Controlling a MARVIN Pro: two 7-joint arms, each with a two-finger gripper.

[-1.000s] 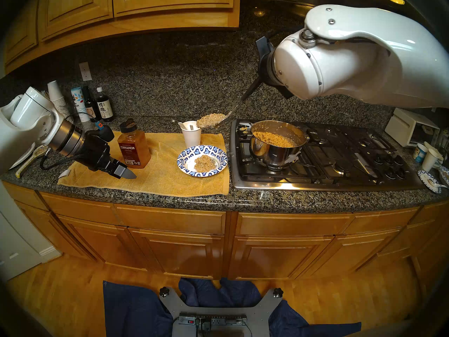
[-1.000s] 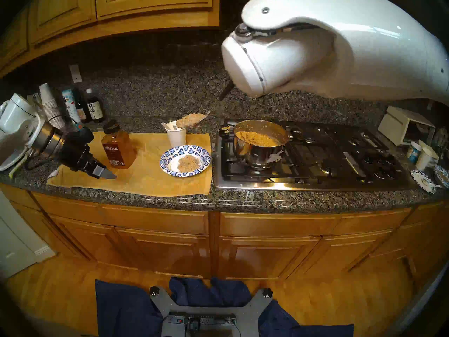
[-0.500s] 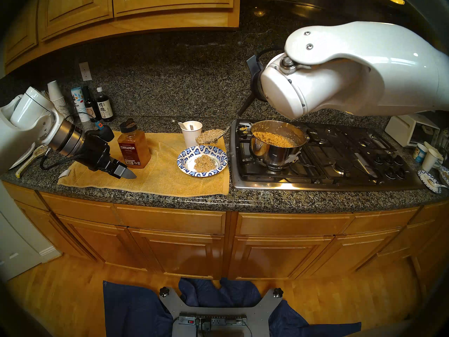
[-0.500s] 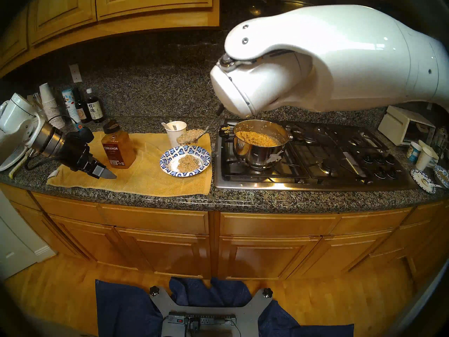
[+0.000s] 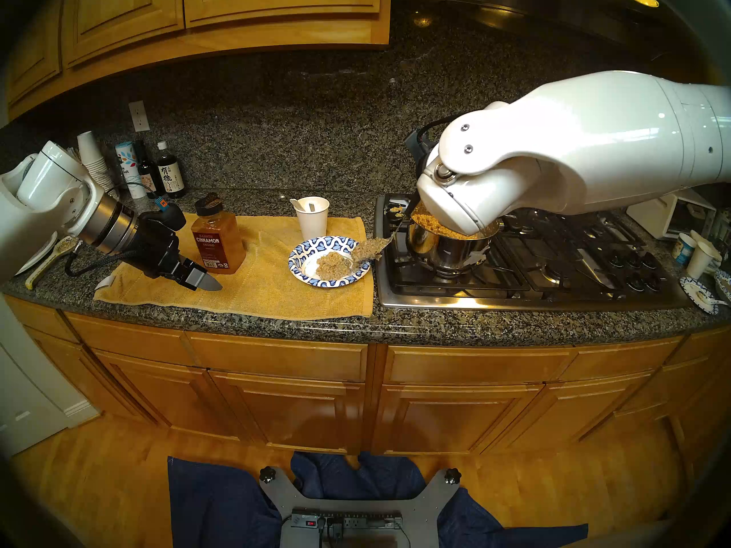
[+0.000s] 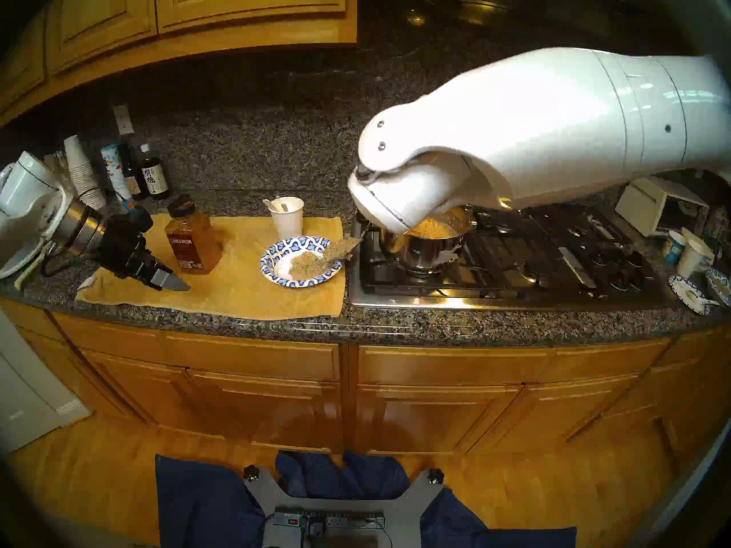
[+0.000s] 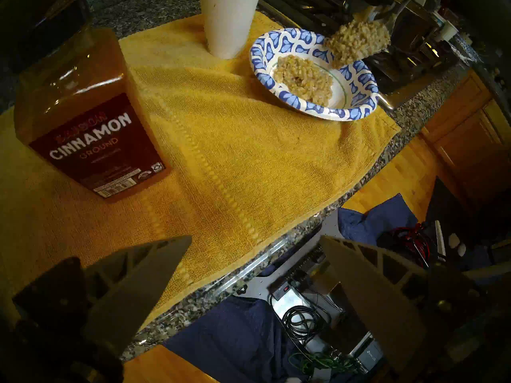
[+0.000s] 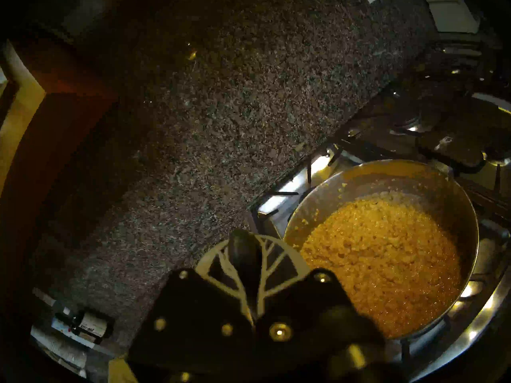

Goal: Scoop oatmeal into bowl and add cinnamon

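The blue-and-white paper bowl (image 5: pixel 306 248) sits on the yellow towel and holds a lump of oatmeal (image 5: pixel 331 264). A spoon (image 5: pixel 368 250) heaped with more oatmeal tilts over the bowl's right rim; the left wrist view shows this spoon (image 7: pixel 356 42) too. My right gripper (image 8: pixel 244 243) is shut on the spoon's dark handle and is hidden behind the wrist in the head views. The cinnamon (image 5: pixel 217 238) jar stands upright to the left. My left gripper (image 7: pixel 255 237) hangs open and empty over the towel's front, just in front of the jar.
A steel pot (image 5: pixel 431 248) of oatmeal stands on the gas stove (image 5: pixel 553 270), right beside the bowl and under my right wrist. Behind the bowl stands a white paper cup (image 5: pixel 312 223). Bottles and stacked cups line the back left wall.
My right arm has come down and toward me, carrying the loaded spoon from above the paper cup to the bowl's right rim and tilting it. The left arm has not moved.
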